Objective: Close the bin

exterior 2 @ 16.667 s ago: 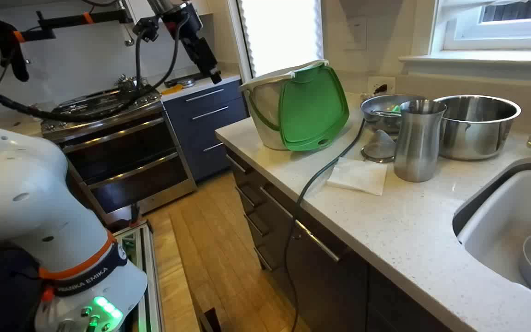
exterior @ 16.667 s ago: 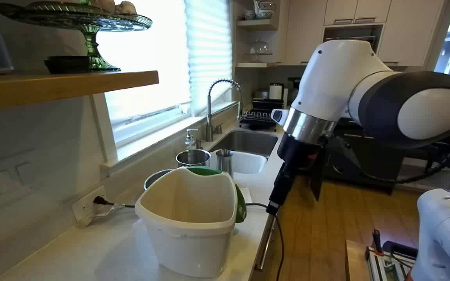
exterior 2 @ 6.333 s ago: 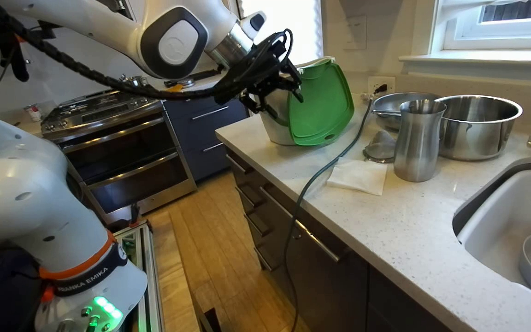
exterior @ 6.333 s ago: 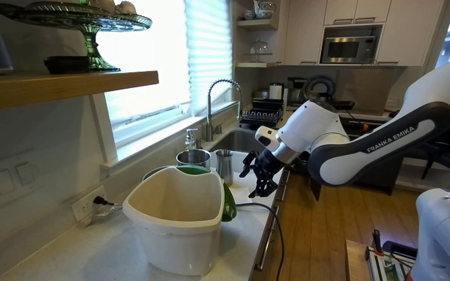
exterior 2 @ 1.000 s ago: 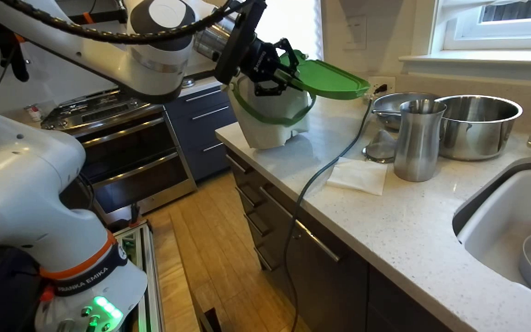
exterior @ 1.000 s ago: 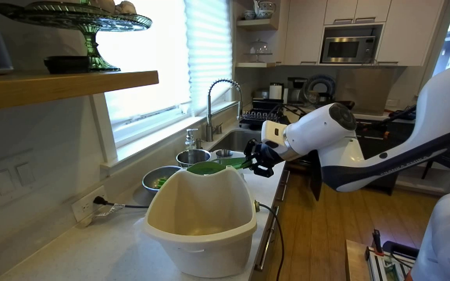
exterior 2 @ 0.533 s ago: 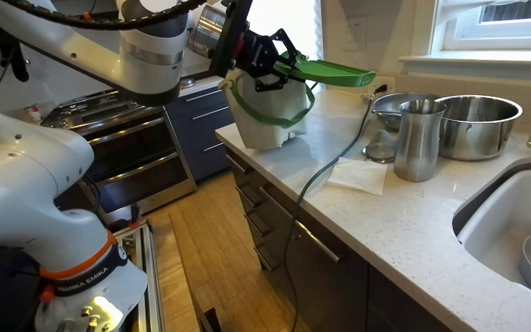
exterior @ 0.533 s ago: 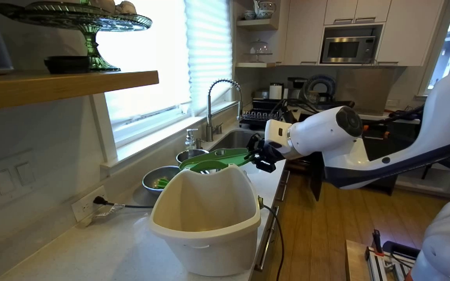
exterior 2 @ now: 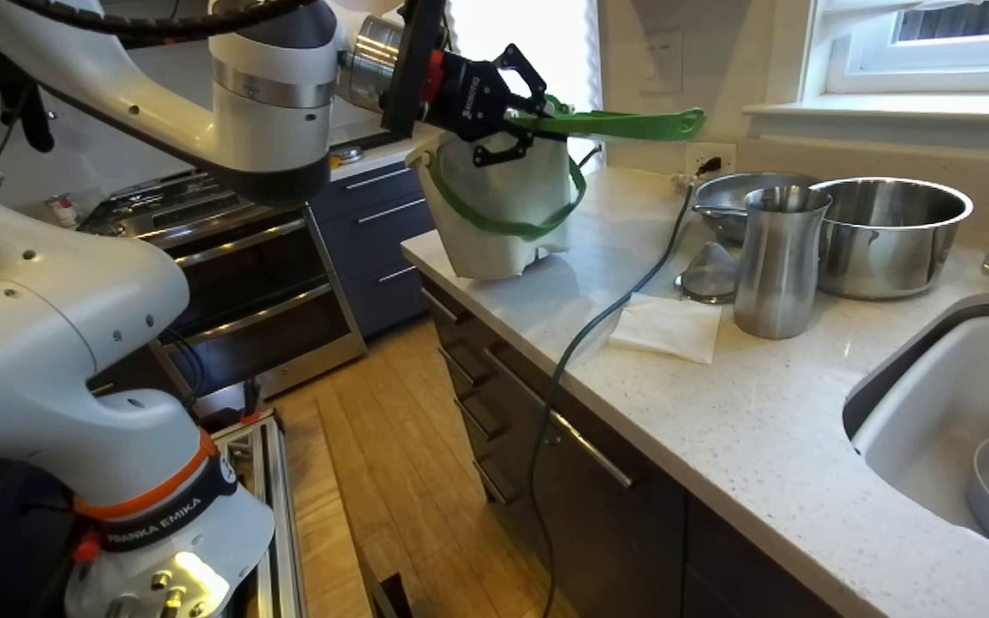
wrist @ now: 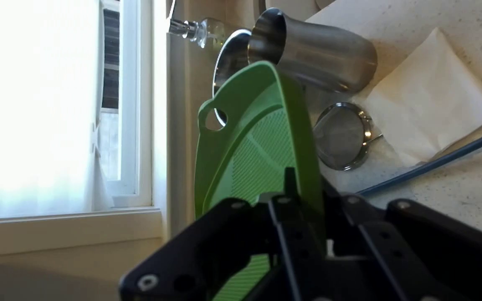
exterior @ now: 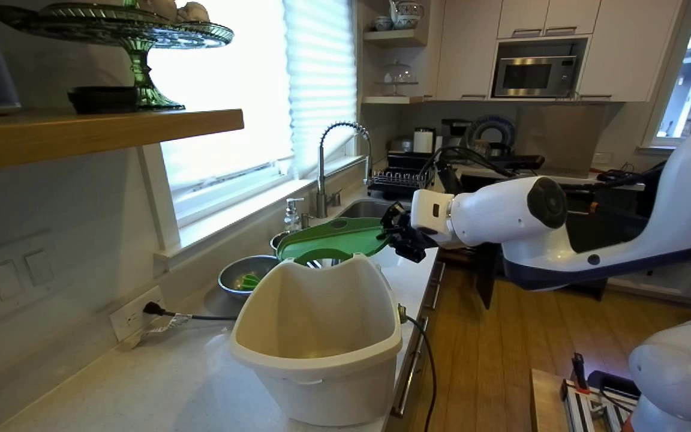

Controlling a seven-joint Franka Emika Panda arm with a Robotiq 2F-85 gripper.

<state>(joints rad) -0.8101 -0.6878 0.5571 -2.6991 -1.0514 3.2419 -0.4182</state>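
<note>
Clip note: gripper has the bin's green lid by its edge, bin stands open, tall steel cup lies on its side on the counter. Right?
One slip: the tall steel cup isn't lying; it stands upright on the counter, as an exterior view shows. The rest holds: the gripper has the green lid by its edge, and the bin stands open.

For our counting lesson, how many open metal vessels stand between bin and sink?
3: in an exterior view, the tall cup in front, the pot behind right, the bowl behind left. Others may be hidden.
</note>
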